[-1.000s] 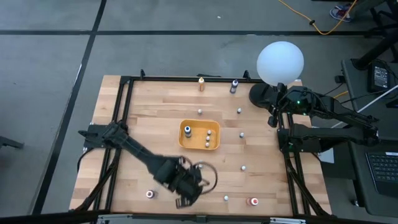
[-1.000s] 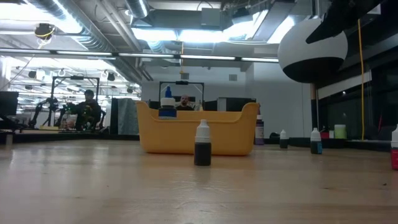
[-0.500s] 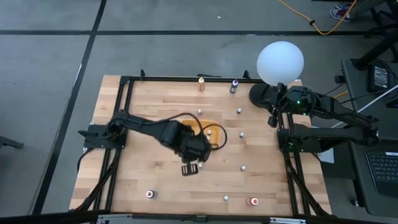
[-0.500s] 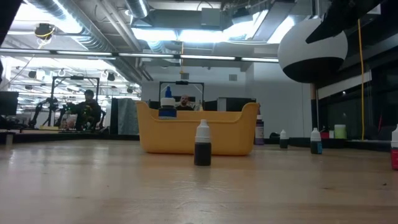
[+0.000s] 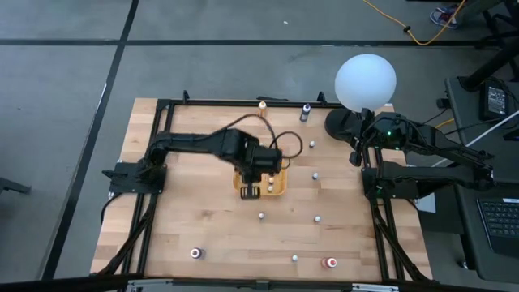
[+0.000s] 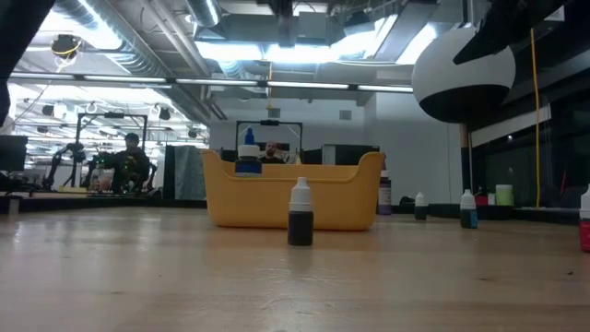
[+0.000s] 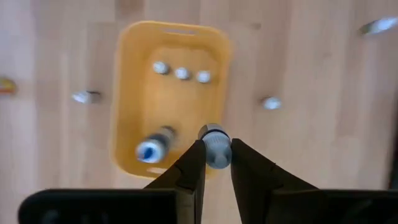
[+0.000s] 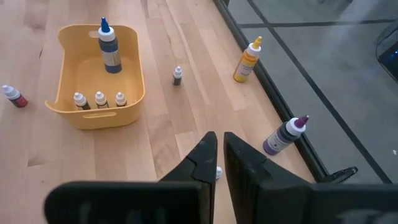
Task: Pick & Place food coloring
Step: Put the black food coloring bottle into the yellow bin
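Left wrist view shows you the left end effector [image 7: 216, 163] pinched narrowly around a small white-capped food coloring bottle [image 7: 216, 148], held above the orange-yellow tray [image 7: 127, 118]. Inside the tray you can see three tiny whitish bottles [image 7: 181, 73] in a row near one end and a larger blue-capped bottle [image 7: 151, 149] near the other (it stands upright there).

From the high view, your left arm reaches across the worktop [image 5: 203, 235] with its end effector [image 5: 250, 191] over the tray [image 5: 278, 188] at the middle. Loose bottles are scattered well apart around it: one just below the tray [image 5: 261, 216], a red one [image 5: 330, 263] at the front edge, an orange one [image 5: 263, 106] and a dark one [image 5: 306, 110] along the far edge.

Your right arm waits at the worktop's right edge beside the white globe lamp [image 5: 366, 81]; the right end effector [image 8: 218, 163] has its fingers nearly together, holding nothing.

In the low view a dark bottle with a white cap [image 6: 300, 213] stands upright in front of the tray [image 6: 293, 193].
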`<state>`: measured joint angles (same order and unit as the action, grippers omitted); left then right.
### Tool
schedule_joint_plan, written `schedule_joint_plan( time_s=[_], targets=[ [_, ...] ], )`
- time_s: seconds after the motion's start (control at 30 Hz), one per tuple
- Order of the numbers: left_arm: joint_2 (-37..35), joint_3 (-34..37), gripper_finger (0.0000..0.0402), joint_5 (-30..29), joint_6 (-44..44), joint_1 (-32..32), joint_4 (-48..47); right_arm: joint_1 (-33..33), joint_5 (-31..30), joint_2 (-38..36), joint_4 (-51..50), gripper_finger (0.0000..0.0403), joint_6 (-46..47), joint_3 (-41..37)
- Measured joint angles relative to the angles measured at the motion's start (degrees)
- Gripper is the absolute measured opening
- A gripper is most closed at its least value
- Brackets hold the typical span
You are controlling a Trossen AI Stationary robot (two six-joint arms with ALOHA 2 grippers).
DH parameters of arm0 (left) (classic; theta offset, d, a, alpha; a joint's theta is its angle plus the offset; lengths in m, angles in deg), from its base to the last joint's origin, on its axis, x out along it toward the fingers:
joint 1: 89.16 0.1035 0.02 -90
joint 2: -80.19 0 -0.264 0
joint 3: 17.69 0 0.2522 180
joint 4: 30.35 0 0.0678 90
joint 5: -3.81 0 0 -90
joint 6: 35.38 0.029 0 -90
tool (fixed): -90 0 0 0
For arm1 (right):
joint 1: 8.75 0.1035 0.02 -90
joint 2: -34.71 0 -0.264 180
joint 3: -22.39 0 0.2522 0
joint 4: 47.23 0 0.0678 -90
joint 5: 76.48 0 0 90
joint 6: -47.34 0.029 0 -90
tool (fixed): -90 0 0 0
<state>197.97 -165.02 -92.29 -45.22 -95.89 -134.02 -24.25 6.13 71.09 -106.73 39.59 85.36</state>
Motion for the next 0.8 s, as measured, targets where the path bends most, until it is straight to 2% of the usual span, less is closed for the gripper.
schedule_joint_plan(
  time_s=[0.17,0.33,0.6,0.8],
  targets=[
    [0.07,6.42,0.0058,4.78,11.23,5.73,6.23,-0.02,-0.01,0.0,-0.1,0.0034,0.02,0.0],
    [0.07,12.65,0.0058,5.01,19.53,9.68,11.52,0.0,-0.01,-0.02,-0.26,0.0034,0.0,0.0],
    [0.02,22.88,0.0058,7.53,26.79,12.46,21.17,-0.01,-0.03,-0.01,-0.31,0.0034,0.09,0.0],
    [0.04,29.1,0.0058,7.56,28.19,12.49,28.05,0.0,-0.03,0.0,-0.34,0.0034,0.14,0.0]
  ],
)
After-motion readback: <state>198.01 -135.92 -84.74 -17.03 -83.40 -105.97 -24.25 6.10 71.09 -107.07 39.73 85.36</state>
